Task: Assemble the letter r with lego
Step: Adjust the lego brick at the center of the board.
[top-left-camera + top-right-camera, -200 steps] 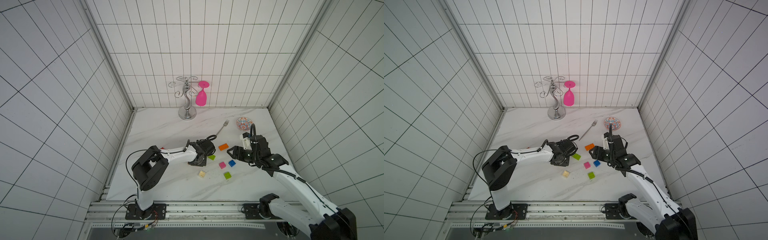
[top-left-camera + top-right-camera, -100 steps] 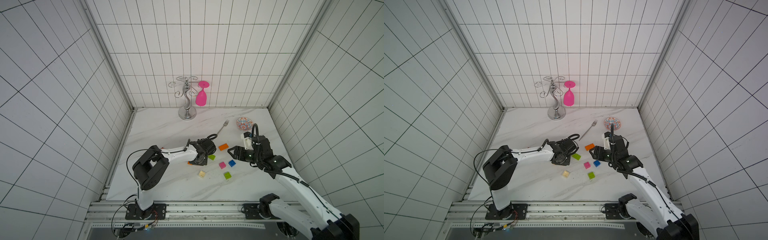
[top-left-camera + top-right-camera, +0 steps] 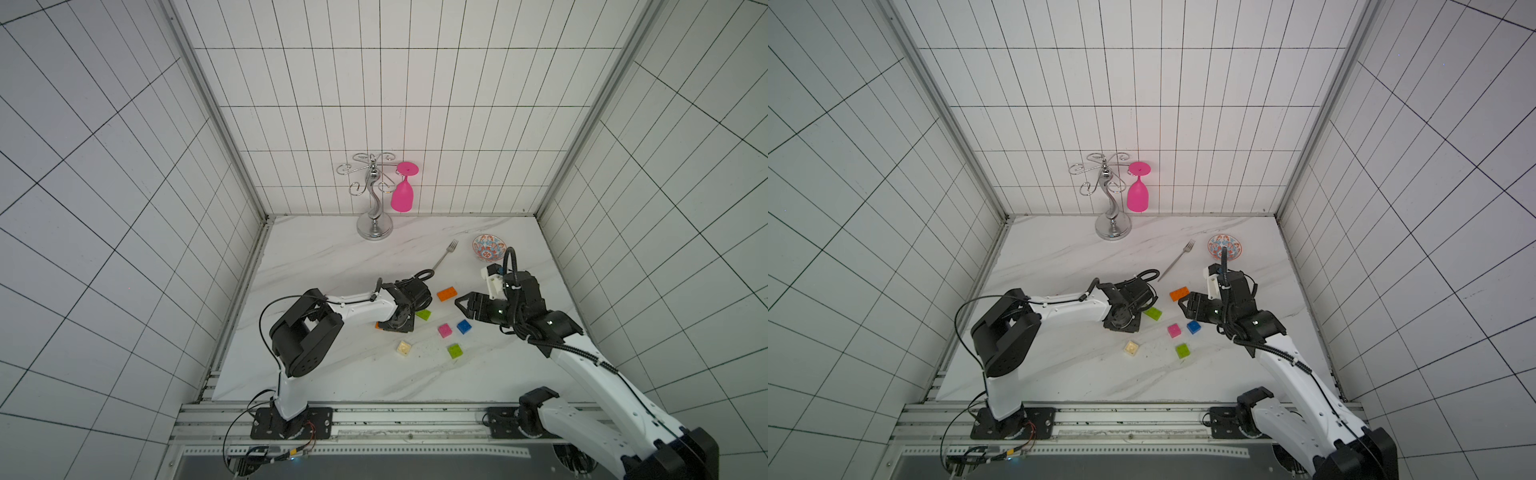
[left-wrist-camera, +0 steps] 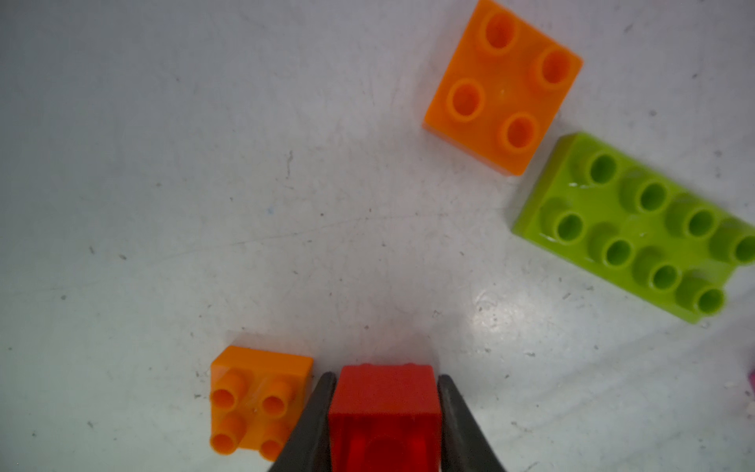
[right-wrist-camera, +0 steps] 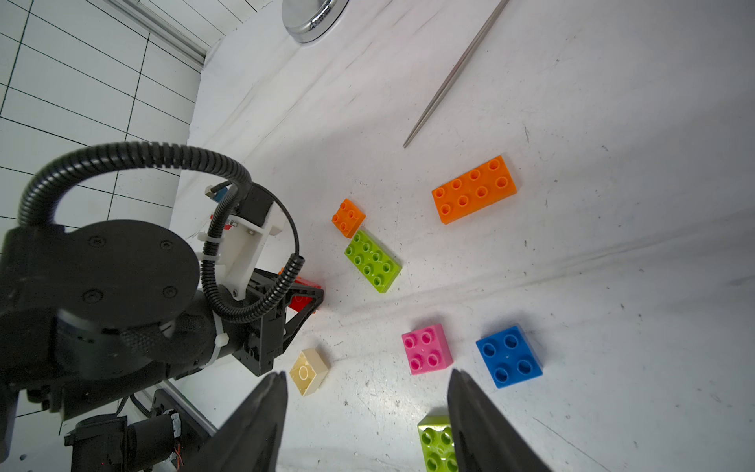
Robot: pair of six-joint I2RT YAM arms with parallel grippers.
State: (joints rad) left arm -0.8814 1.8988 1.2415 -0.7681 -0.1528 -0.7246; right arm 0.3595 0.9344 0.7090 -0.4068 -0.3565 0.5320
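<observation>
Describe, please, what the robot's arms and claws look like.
Left arm and right arm have white links and black joints. A ribbed black cable loops at each wrist beside a white mount. Left claw and right claw: two tapered black fingers.

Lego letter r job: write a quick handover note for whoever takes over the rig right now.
Left gripper: shut on the red brick, with a small orange brick right beside it.
Right gripper: open, empty, above the loose bricks.
Bricks: a second small orange brick lies next to the long lime brick. The long orange brick, pink brick, blue brick, cream brick and small lime brick lie apart on the table.
Done: one brick gripped; none joined.
Left: build the whole r.
</observation>
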